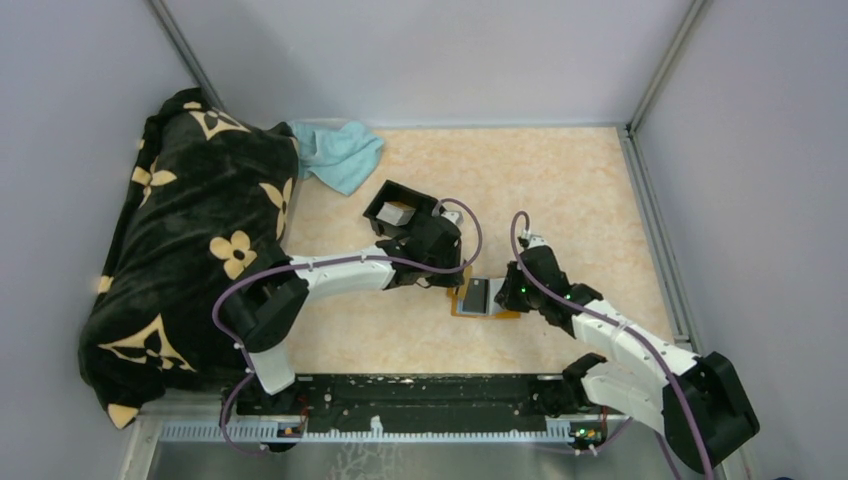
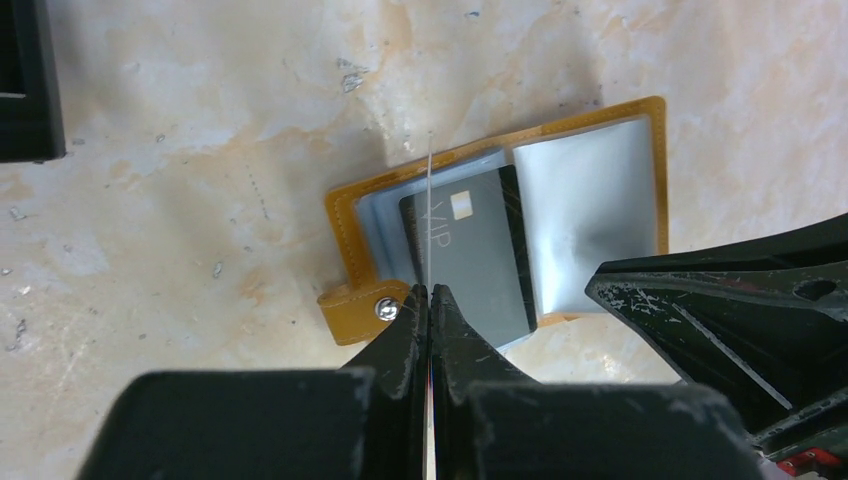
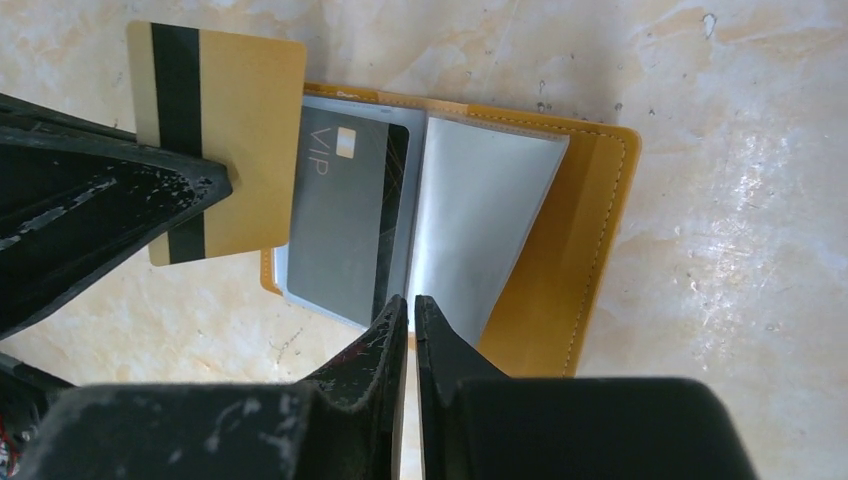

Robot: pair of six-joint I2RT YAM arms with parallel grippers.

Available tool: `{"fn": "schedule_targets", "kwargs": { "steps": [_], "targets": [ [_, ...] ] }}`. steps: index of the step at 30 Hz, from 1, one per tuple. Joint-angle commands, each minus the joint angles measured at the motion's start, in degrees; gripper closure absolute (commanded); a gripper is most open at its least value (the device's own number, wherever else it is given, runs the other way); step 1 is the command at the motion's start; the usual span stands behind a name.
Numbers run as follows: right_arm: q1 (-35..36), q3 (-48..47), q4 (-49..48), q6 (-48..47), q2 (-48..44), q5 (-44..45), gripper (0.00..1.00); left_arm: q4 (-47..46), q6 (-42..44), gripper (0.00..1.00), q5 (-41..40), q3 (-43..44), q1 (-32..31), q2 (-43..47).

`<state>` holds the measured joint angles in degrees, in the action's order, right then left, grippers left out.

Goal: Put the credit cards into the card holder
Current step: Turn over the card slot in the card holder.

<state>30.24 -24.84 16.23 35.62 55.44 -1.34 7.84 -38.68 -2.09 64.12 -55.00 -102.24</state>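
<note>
Orange card holder (image 2: 345, 215) lies open on the counter (image 1: 560, 190), with a dark grey VIP card (image 2: 470, 255) in its left side. The left gripper (image 2: 430, 295) is closed tight on a gold card (image 3: 245, 130) at the holder's left edge. The right gripper (image 3: 408, 305) has its fingers nearly together at a clear page (image 3: 480, 220); I cannot tell whether it grips the page. A black tray (image 1: 378, 198) holds a pale card (image 1: 397, 212).

2 white-and-black arms (image 1: 340, 270), purple cables (image 1: 228, 295), scuffed black end effectors (image 2: 430, 295).
</note>
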Motion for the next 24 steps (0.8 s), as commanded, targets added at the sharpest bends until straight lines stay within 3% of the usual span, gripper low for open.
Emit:
{"fn": "schedule_targets", "kwargs": {
  "steps": [1, 24],
  "targets": [
    [0.0, 0.59, -5.64, 0.77, 2.17, -0.85, 0.93, 4.29, 1.38, 1.0, -2.05, 2.47, -0.37, -0.35],
    [-0.07, 2.63, -8.1, 0.82, 5.36, -0.16, 0.97, 3.2, -4.04, 1.0, -0.75, -1.73, 0.75, 2.18]
  ]
}}
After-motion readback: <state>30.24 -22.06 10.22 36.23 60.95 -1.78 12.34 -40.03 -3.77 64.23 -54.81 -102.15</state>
